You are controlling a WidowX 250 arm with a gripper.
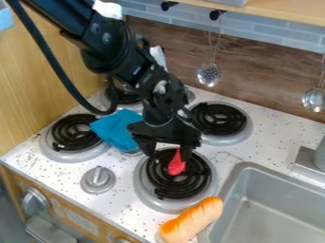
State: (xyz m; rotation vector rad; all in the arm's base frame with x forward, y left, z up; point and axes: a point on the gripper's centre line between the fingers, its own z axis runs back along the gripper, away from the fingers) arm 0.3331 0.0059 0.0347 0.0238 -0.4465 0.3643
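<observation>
A bread roll (pixel 192 220) lies nearest, beside the rim of the gray sink (pixel 273 209), in front of the coil burner (pixel 157 182). Over that burner hangs the black gripper (pixel 168 154), its jaws parted, with a small red object (pixel 176 166) by its right-hand jaw in the view. A blue cloth (pixel 119 129) overlaps the left burner's edge (pixel 57 151). Behind, the arm (pixel 117 42) partly hides the rear burner; a slotted skimmer (pixel 209 74) hangs beyond.
</observation>
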